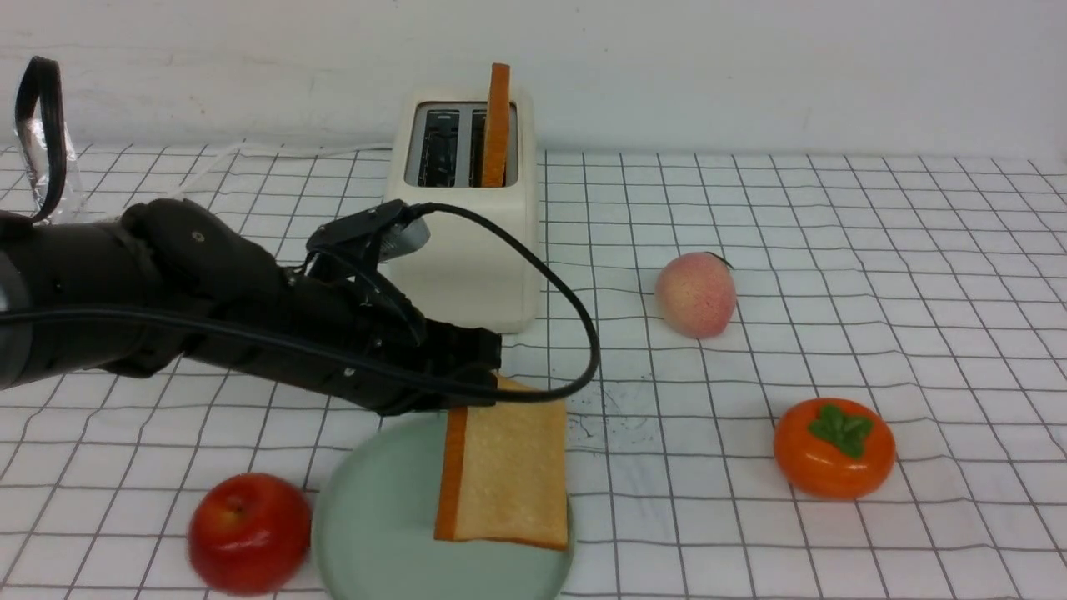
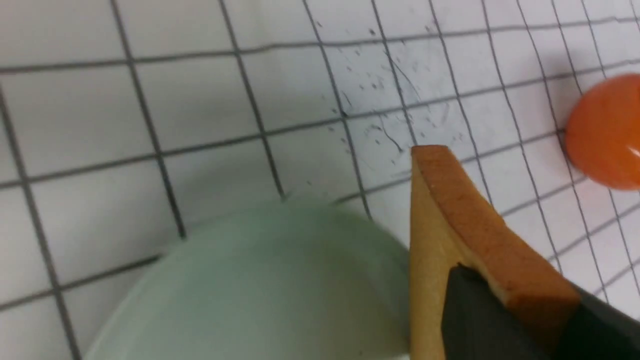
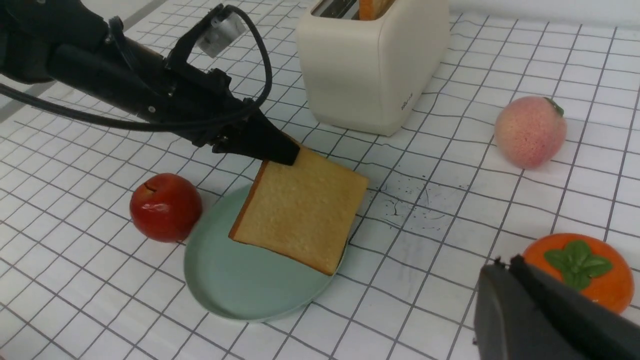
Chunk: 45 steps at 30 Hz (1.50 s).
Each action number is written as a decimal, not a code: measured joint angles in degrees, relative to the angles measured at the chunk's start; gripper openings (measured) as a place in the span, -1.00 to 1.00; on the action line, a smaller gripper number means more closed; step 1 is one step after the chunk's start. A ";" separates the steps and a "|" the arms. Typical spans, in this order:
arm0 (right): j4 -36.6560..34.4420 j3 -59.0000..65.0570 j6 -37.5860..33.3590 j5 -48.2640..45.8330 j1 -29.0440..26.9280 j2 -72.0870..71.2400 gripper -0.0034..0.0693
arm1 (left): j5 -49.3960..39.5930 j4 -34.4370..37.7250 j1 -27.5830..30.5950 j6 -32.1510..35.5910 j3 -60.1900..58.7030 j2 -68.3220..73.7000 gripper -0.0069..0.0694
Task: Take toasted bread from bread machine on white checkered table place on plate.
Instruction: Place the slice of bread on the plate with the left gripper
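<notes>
My left gripper (image 1: 488, 385) is shut on the top corner of one slice of toasted bread (image 1: 504, 467). The slice hangs tilted, its lower edge on the right side of the mint-green plate (image 1: 375, 517). The same slice (image 3: 302, 207), plate (image 3: 240, 272) and left gripper (image 3: 292, 156) show in the right wrist view. In the left wrist view the slice (image 2: 450, 200) sits between the black fingers (image 2: 475, 320) over the plate (image 2: 260, 280). A second slice (image 1: 498, 125) stands upright in the right slot of the bread machine (image 1: 467, 208). My right gripper (image 3: 502, 262) is shut and empty, above the cloth beside the persimmon.
A red apple (image 1: 248, 533) lies just left of the plate. A peach (image 1: 695, 293) lies right of the toaster and an orange persimmon (image 1: 834, 447) nearer the front right. The checkered table (image 1: 834, 250) has dark specks beside the plate. A black strap (image 1: 37, 133) stands far left.
</notes>
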<state>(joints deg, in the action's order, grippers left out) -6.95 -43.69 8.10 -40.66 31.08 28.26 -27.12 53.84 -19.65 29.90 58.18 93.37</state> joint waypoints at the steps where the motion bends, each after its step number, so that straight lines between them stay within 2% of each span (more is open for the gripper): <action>1: 0.00 0.00 0.00 -0.12 0.00 0.00 -0.91 | 0.35 -0.06 0.00 0.00 0.00 0.00 -0.53; 5: -0.29 0.00 0.00 -0.18 0.00 0.00 -0.91 | 0.57 -0.18 0.00 0.00 0.00 0.00 -0.39; 7: -0.29 0.00 -0.01 -0.18 0.00 0.00 -0.90 | 0.70 -0.55 0.00 0.16 0.00 0.00 -0.22; 9: -0.29 0.00 -0.01 -0.18 0.00 0.00 -0.90 | 0.70 -0.91 0.00 0.21 0.00 0.00 -0.19; 11: -0.29 0.00 -0.01 -0.18 0.00 0.00 -0.89 | 0.70 -1.09 0.00 0.21 0.00 0.00 -0.24; 13: -0.29 0.00 -0.01 -0.18 0.00 0.00 -0.89 | 0.52 -1.16 0.00 0.21 0.00 -0.06 -0.48; 14: -0.29 0.00 -0.01 -0.18 0.00 0.00 -0.89 | 0.52 -1.16 0.00 0.21 0.00 -0.06 -0.50; 15: -0.29 0.00 -0.01 -0.18 0.00 0.00 -0.89 | 0.38 -1.27 0.00 0.21 0.00 -0.06 -0.61; 23: 0.13 0.00 -0.07 -0.18 0.00 0.00 -0.89 | -3.71 -2.32 0.00 -0.06 0.18 -4.13 -0.60; 27: 0.13 0.00 -0.07 -0.18 0.00 0.00 -0.88 | -8.55 -6.31 0.00 -3.68 0.54 -8.98 -0.60; 31: 0.07 0.00 -0.07 -0.18 0.00 0.00 -0.87 | -11.65 -16.10 0.00 -13.18 0.72 -7.83 -0.60; 34: 0.07 0.00 -0.07 -0.18 0.00 0.00 -0.87 | -11.43 -18.50 0.00 -16.60 0.72 -5.08 -0.60; 37: 0.07 0.00 -0.07 -0.18 0.00 0.00 -0.87 | -10.42 -18.84 0.00 -17.12 0.75 -2.38 -0.60; 40: 0.07 0.00 -0.07 -0.25 0.00 0.00 -0.87 | -9.63 -19.47 0.06 -17.19 0.75 -0.15 -0.46; 41: 0.07 0.00 -0.07 -0.25 0.00 0.00 -0.87 | -9.58 -19.91 0.06 -17.19 0.75 0.34 -0.36; 42: 0.07 0.00 -0.07 -0.25 0.00 0.00 -0.87 | -9.86 -21.06 0.06 -17.41 0.75 0.93 -0.11; 43: 0.07 0.00 -0.07 -0.25 0.00 0.00 -0.87 | -9.86 -21.22 0.06 -17.48 0.75 0.93 -0.08; 44: 0.07 0.00 -0.07 -0.25 0.00 0.00 -0.87 | -10.18 -22.46 -0.01 -17.70 0.75 0.80 0.15; 45: 0.07 0.00 -0.07 -0.25 0.00 0.00 -0.87 | -10.31 -23.15 -0.01 -18.01 0.75 0.47 0.28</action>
<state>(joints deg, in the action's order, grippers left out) -6.88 -43.69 8.03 -40.91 31.08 28.26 -37.43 30.69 -19.66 11.89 58.92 93.84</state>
